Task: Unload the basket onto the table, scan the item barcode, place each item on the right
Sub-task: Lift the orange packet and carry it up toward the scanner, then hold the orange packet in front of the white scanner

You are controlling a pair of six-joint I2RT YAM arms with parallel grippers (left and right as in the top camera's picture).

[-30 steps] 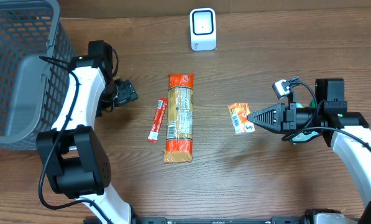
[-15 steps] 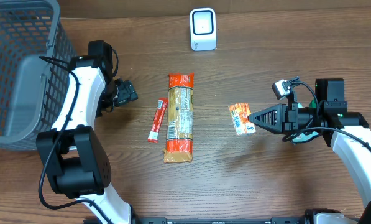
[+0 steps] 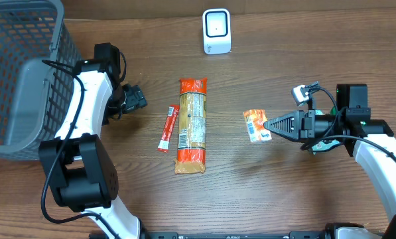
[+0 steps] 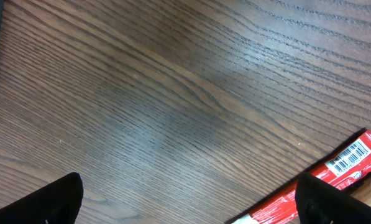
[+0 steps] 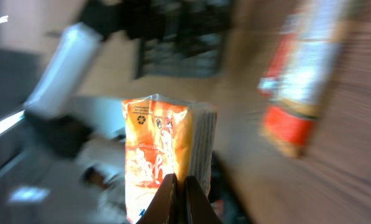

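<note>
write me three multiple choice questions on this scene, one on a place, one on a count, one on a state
1. In the overhead view, the white scanner stands:
A. at the bottom edge
B. at the right edge
C. near the top edge, beyond the long orange pack

2. How many packs lie flat on the table, unheld?
A. one
B. three
C. four

3. The right fingers are:
A. shut on the small orange packet
B. open over bare wood
C. shut on nothing

Answers: 1 C, it sits above the long orange pack's top end. 2 B, only that pack, the red stick sachet and the teal packet under the right arm lie there. 3 A, the right wrist view shows the packet pinched between them.
</note>
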